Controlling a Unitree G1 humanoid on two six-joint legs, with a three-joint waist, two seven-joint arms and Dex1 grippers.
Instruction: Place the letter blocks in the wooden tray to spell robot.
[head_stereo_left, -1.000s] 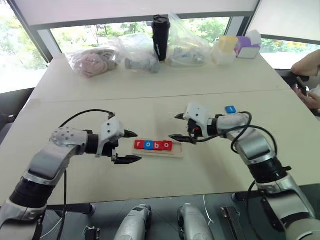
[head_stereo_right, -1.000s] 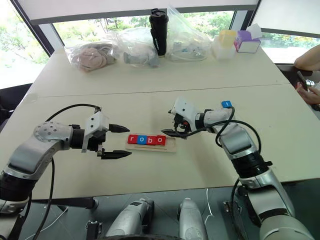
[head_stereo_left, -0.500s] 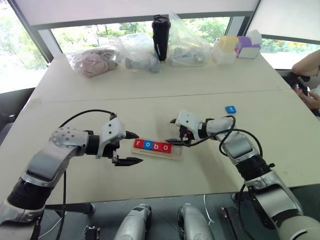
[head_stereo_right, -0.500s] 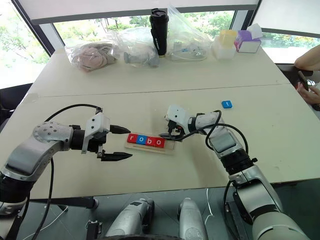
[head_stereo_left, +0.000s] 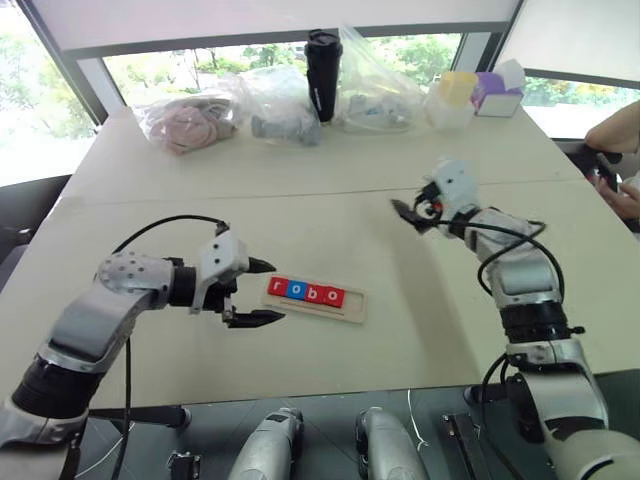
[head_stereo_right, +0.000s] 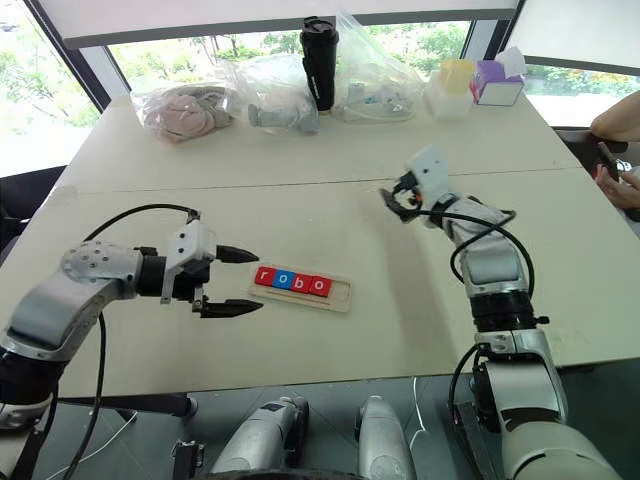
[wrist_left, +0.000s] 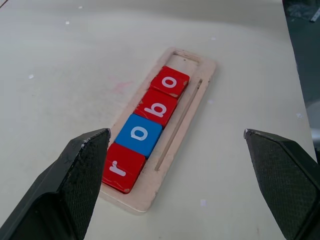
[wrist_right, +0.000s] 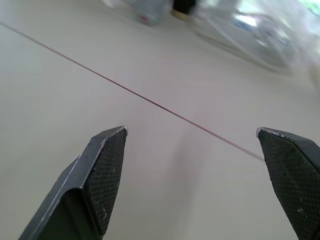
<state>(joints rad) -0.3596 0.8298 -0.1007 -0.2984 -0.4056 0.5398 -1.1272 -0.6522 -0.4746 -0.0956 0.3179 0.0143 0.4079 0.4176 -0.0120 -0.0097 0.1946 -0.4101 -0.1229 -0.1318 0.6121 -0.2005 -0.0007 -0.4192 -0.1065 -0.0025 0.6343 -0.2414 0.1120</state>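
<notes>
Since the earlier frames: right gripper has swung away from the tray's open end, out to the robot's right and farther up the table; left gripper and the tray have kept their places.
Head views, tray: wooden tray lies lengthwise across the table, left to right, with four letter blocks seated to read r, o, b, o; the slot at its right end is bare.
Head views, missing tile: the fifth block is not visible now; a blue tile lay far right on the table in the earlier frames, about where the right hand now hovers, so I judge it sits under or just behind that gripper.
Head views, nearer arm: the right one, by far; the left hangs just beside the tray's left end.
Left wrist view: fingers spread wide and holding nothing, the tray running away between them, r nearest, the bare slot farthest.
Right wrist view: fingers spread wide over bare table, nothing held or touched, no tile between them.
Coming move, my judgement: find and pinch the last tile, then carry it back leftward to the tray's right end.
</notes>
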